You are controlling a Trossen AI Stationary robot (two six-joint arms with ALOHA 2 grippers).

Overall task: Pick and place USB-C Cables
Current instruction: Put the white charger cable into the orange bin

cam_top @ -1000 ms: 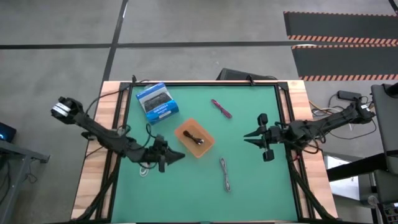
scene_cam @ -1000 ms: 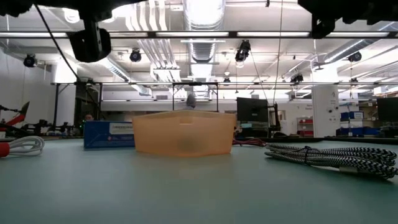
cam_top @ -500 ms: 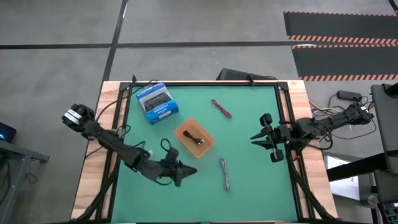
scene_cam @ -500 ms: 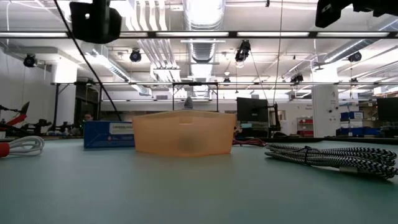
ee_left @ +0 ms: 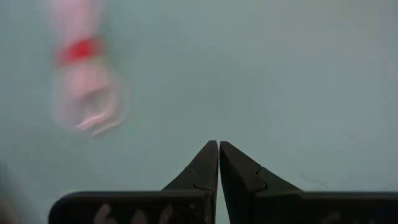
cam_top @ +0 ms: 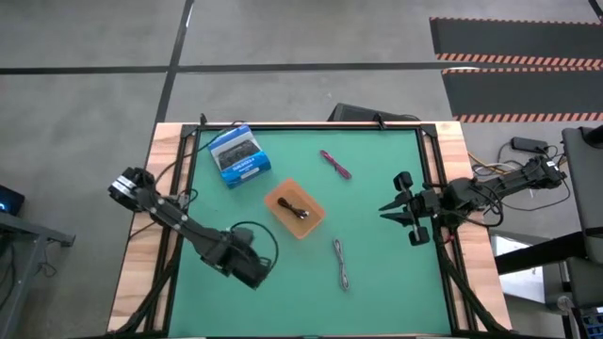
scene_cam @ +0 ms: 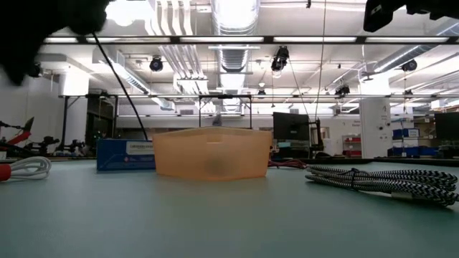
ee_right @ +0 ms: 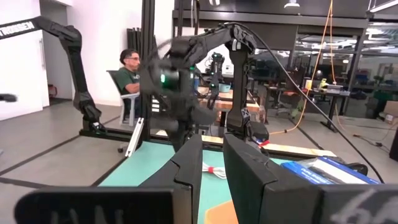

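Observation:
My left gripper (ee_left: 218, 145) is shut, points straight down over the green mat near the left front (cam_top: 249, 268) and holds nothing. The white cable with a red band (ee_left: 84, 81) lies on the mat beside it, also in the low view (scene_cam: 25, 168); the left arm hides it from above. The pink-maroon cable (cam_top: 334, 164) lies at the far middle. The grey cable (cam_top: 342, 264) lies near the front. My right gripper (cam_top: 388, 209) hovers at the right, roughly level, its fingers slightly apart (ee_right: 211, 177) with nothing between them.
An orange tray (cam_top: 283, 196) with a dark item inside sits mid-table. A blue-and-white box (cam_top: 238, 155) lies at the far left. Black wiring loops off the left arm (cam_top: 256, 235). A person sits in the room beyond the table (ee_right: 129, 74).
My left gripper has swung toward the table's near edge and tipped from lying level, pointing right, to pointing straight down over the mat beside the white cable. It has stayed shut.

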